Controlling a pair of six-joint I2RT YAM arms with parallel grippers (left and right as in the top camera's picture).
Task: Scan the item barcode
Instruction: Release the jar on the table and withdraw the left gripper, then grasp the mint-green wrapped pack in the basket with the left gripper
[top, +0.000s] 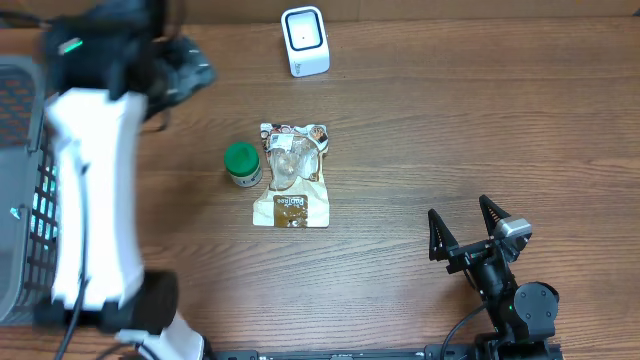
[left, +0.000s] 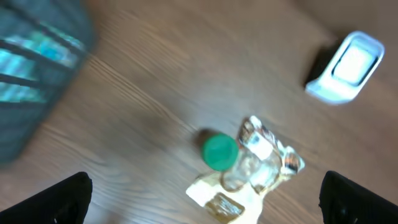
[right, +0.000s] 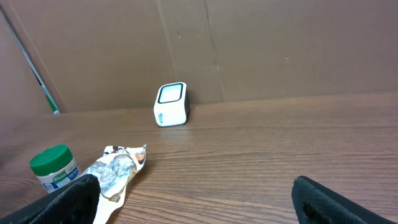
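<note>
Crinkled clear-and-brown packet (top: 291, 175) lies flat on the wooden table (top: 450, 120), well ahead of the right gripper (top: 458, 208) and off to its left, with nothing touching it. A green-lidded jar (top: 242, 164) stands just beside the packet, on the side farther from that gripper. The white scanner (top: 305, 41) sits farther ahead, by the back wall. The right gripper's jaws are spread wide and empty. The left gripper (left: 205, 193) hangs high to the left of packet and jar, jaws wide too, holding nothing. A dark mesh basket (top: 20, 150) lies to its left.
</note>
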